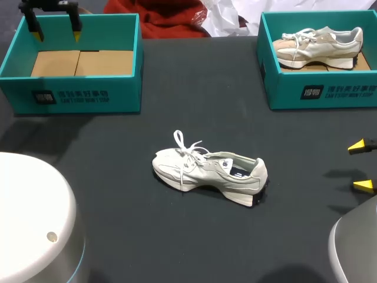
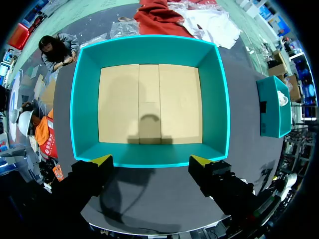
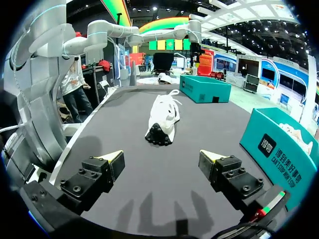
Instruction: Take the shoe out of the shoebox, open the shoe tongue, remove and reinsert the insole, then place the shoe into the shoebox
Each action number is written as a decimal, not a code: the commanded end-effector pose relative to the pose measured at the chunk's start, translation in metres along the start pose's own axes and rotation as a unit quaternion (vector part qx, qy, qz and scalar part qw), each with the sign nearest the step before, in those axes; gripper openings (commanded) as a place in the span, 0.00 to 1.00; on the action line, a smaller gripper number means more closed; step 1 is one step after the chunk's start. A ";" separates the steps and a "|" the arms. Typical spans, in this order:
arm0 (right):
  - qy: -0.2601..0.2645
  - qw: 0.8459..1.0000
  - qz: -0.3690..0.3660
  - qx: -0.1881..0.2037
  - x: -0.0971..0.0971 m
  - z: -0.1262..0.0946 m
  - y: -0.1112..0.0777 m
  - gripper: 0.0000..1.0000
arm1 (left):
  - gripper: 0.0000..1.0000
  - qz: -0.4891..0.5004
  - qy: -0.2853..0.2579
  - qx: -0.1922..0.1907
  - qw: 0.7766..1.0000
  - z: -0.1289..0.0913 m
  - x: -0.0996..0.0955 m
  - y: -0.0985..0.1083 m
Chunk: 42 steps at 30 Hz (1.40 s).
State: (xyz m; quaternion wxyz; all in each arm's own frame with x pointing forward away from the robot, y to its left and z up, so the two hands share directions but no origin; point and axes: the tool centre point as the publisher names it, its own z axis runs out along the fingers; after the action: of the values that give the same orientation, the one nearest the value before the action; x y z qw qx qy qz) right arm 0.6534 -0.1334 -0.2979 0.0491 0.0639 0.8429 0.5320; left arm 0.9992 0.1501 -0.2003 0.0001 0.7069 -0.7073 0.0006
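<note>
Right wrist view: the right gripper (image 3: 162, 157) is held wide open and empty, pointed at the shoe (image 3: 162, 119), which is set out on the table (image 3: 149, 181), likely so the tongue can be reached. The left gripper (image 2: 150, 160) is held open and empty above the bare shoebox (image 2: 149, 50).

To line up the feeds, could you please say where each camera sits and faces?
Head view: above and behind, looking down; left gripper, right gripper show.
Left wrist view: straight down into the empty shoebox; left gripper shows.
Right wrist view: low, along the table toward the shoe; right gripper shows.
Head and right wrist share the shoe.
</note>
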 end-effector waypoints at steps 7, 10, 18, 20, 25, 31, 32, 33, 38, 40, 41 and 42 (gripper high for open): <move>0.007 1.000 0.004 -0.014 -0.002 0.012 -0.008 1.00 | 1.00 0.000 0.000 0.000 1.000 0.000 0.000 0.000; 0.008 1.000 0.005 -0.012 -0.001 0.015 -0.010 1.00 | 1.00 0.000 0.000 0.000 1.000 0.000 0.000 0.000; 0.011 1.000 0.003 -0.011 -0.002 0.024 -0.017 1.00 | 1.00 0.000 0.000 0.000 1.000 0.000 0.000 0.000; 0.015 1.000 0.003 -0.012 -0.002 0.028 -0.020 1.00 | 1.00 0.000 0.000 0.000 1.000 0.000 0.000 0.000; 0.032 0.999 -0.005 -0.020 -0.001 0.038 -0.033 1.00 | 1.00 0.000 0.000 0.000 1.000 0.000 0.000 0.000; 0.037 0.999 -0.001 -0.030 0.000 0.043 -0.046 1.00 | 1.00 0.000 0.000 0.000 1.000 0.000 0.000 0.000; 0.037 0.999 -0.002 -0.031 0.000 0.044 -0.047 1.00 | 1.00 0.000 0.000 0.000 1.000 0.000 0.000 0.000; 0.038 0.999 -0.004 -0.033 0.001 0.045 -0.049 1.00 | 1.00 0.000 0.000 0.000 1.000 0.000 0.000 0.000; 0.042 0.998 0.006 -0.045 0.001 0.047 -0.058 1.00 | 1.00 0.000 0.000 0.000 1.000 0.000 0.000 0.000; 0.042 0.998 0.006 -0.046 0.002 0.048 -0.058 1.00 | 1.00 0.000 0.000 0.000 1.000 0.000 0.000 0.000; 0.042 0.998 0.007 -0.047 0.002 0.048 -0.058 1.00 | 1.00 0.000 0.000 0.000 1.000 0.000 0.000 0.000; 0.042 0.998 0.006 -0.048 0.002 0.049 -0.058 1.00 | 1.00 0.000 0.000 0.000 1.000 0.000 0.000 0.000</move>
State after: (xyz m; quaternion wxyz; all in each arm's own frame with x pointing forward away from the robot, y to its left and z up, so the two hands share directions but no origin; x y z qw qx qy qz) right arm 0.6547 -0.1154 -0.3706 0.0136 0.0449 0.8172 0.5744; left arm 0.9992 0.1501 -0.2003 0.0001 0.7070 -0.7072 0.0006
